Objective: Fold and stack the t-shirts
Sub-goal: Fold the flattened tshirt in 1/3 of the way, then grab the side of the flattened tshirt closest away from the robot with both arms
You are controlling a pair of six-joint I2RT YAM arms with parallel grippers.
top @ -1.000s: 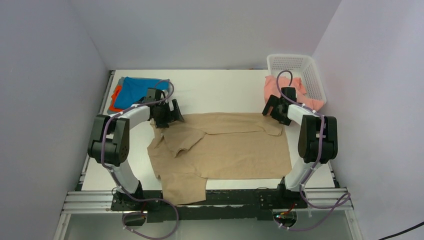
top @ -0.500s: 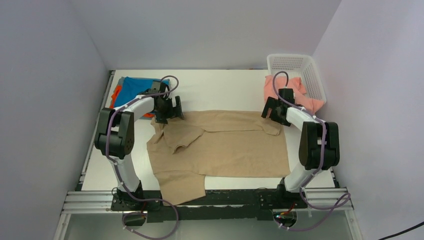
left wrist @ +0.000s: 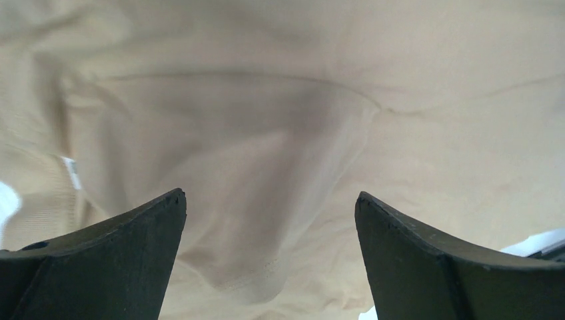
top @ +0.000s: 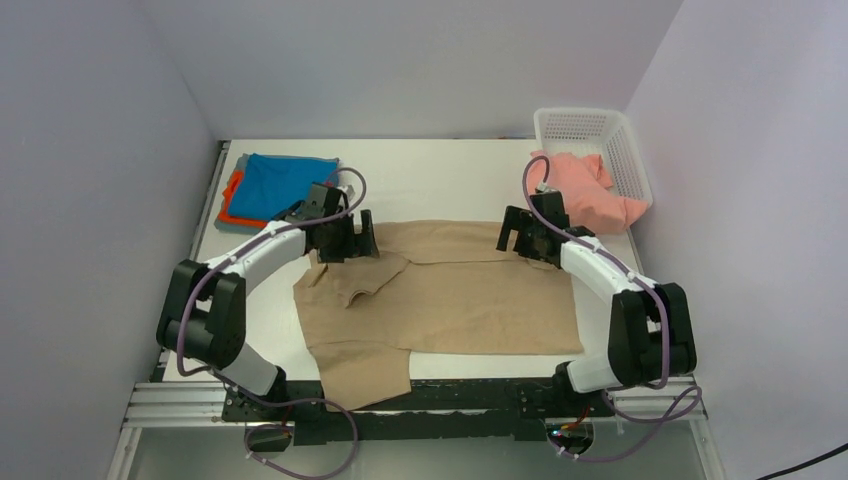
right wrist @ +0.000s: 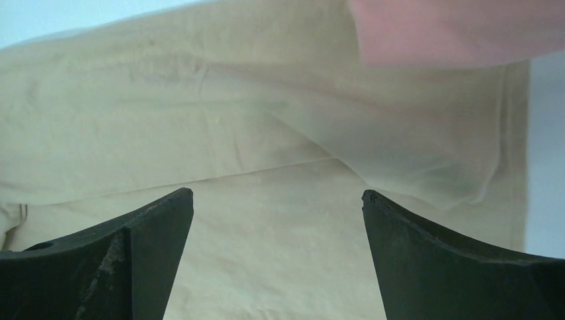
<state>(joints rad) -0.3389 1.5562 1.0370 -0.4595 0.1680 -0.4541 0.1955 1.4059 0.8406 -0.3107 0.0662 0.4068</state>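
The tan-beige t-shirt (top: 460, 295) lies spread across the middle of the table, its far edge folded over and one sleeve hanging off the near edge. My left gripper (top: 352, 238) hovers open and empty over its far left corner; the left wrist view shows only rumpled tan cloth (left wrist: 266, 133). My right gripper (top: 522, 238) hovers open and empty over the far right corner, tan cloth (right wrist: 266, 133) below it. The bright blue t-shirt (top: 280, 182) lies folded on the orange t-shirt (top: 232, 192) at the far left. The salmon-pink t-shirt (top: 585, 190) spills from the basket. The grey tee lies under the orange t-shirt.
The white lattice basket (top: 590, 135) stands at the far right corner. White table surface (top: 440, 180) shows beyond the tan shirt. Walls close in on the left, the back and the right.
Both arms have swung inward along the tan shirt's far edge, the left gripper to the right and the right gripper to the left. The shirt's far corners lie slightly shifted.
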